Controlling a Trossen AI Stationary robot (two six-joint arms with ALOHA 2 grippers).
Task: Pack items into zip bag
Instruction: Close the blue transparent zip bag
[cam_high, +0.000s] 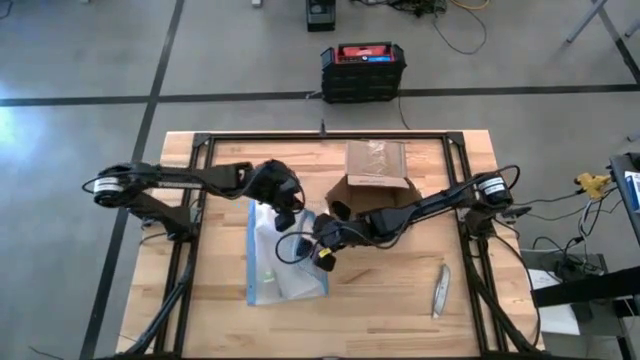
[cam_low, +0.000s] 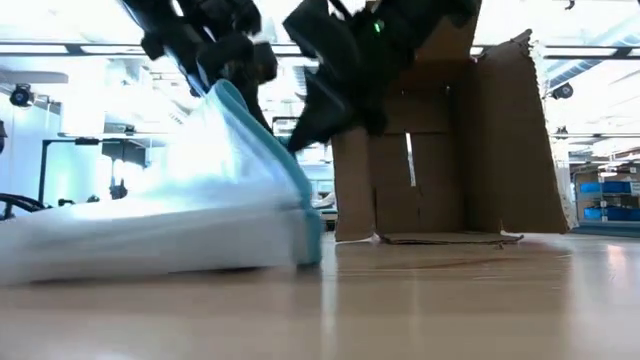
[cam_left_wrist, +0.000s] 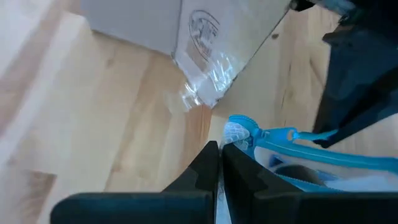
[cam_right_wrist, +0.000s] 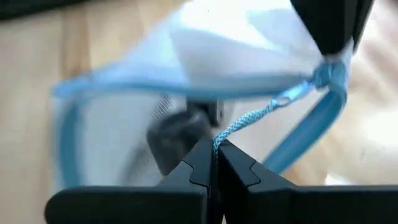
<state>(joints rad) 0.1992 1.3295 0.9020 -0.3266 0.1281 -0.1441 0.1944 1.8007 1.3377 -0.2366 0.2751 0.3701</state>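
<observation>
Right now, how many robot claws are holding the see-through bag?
2. The left gripper pinches the zip bag at its blue-edged far end. The right gripper is shut on the bag's blue zipper cord, beside the bag, in front of the cardboard box.

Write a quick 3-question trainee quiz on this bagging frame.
1. True or false: both hands are shut.
2. What does the right hand pinch? A) zip cord B) box flap C) grey tool
3. Fill in: the grey tool lies on the table, ____ by either hand.

Key: 1 true: the left hand pinches the bag edge. 2 A: the blue cord. 3 untouched.
</observation>
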